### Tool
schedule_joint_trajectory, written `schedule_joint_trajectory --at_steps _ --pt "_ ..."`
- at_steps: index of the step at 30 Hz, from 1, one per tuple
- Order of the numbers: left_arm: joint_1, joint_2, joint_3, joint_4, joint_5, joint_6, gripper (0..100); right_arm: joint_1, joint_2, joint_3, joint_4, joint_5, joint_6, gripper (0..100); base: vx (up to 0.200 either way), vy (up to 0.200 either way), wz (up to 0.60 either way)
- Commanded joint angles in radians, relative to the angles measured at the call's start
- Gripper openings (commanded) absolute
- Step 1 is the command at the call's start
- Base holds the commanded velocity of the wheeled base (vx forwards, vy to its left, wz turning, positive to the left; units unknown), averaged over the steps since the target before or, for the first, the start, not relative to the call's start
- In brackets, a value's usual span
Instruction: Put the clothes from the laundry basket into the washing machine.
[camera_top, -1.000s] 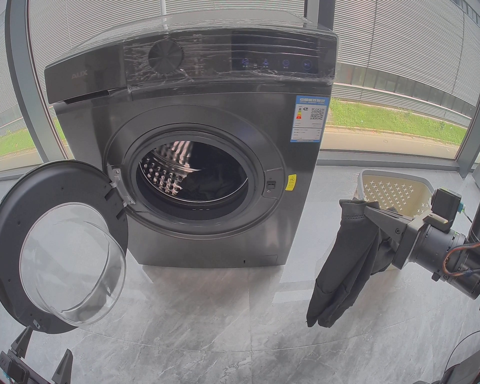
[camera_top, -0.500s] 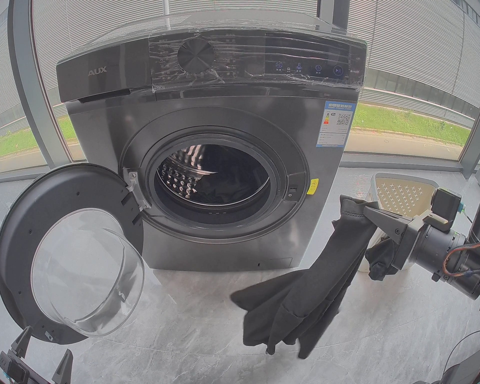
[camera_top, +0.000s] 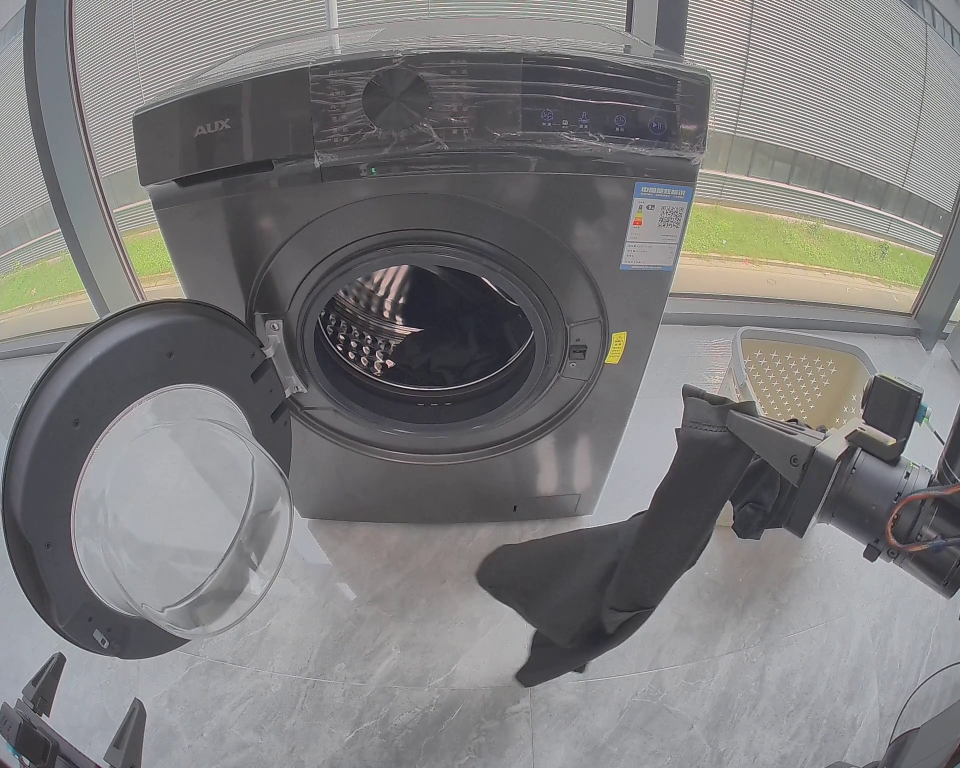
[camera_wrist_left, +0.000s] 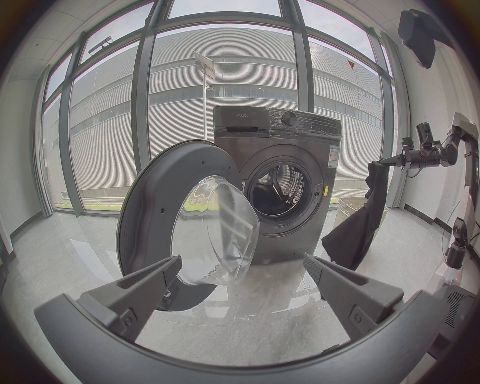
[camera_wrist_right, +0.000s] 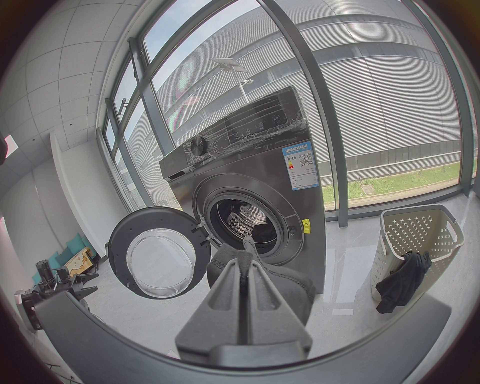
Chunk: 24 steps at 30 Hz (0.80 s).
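Roughly midway, I judge: dark cloth (camera_top: 450, 345) already lies inside the washer (camera_top: 450, 210), the right claw (camera_top: 735, 420) pinches a garment (camera_top: 620, 570) hanging at four o'clock of the open port, a second garment (camera_wrist_right: 402, 287) drapes the basket (camera_top: 800, 380) rim at three o'clock, and the left claw (camera_wrist_left: 242, 262) sits spread and empty.

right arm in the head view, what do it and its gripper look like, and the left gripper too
The right gripper has dark grey, wedge-shaped fingers tapering to a point. Behind it sits a black cylindrical wrist, a black box with a teal tab, and looped orange cable. The left gripper has the same wedge fingers, with small screw holes, on a curved dark bar.
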Motion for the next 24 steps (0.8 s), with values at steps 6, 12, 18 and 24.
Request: schedule_joint_trajectory --at_steps 6,12,18,24 --pt "0.0 -0.016 0.016 0.0 0.0 -0.002 100 -0.004 0.01 -0.004 0.0 0.002 0.009 0 0.0 0.133 0.0" --pt "0.0 -0.016 0.016 0.0 0.0 -0.002 100 -0.002 0.01 -0.003 0.0 0.002 0.009 0 0.0 0.2 0.0" --pt "0.0 -0.016 0.016 0.0 0.002 0.0 100 -0.001 0.01 -0.001 0.0 0.002 0.009 0 0.0 0.167 0.0" --pt "0.0 -0.016 0.016 0.0 0.002 0.0 100 -0.001 0.01 0.0 0.0 0.002 0.009 0 0.0 0.0 0.0"
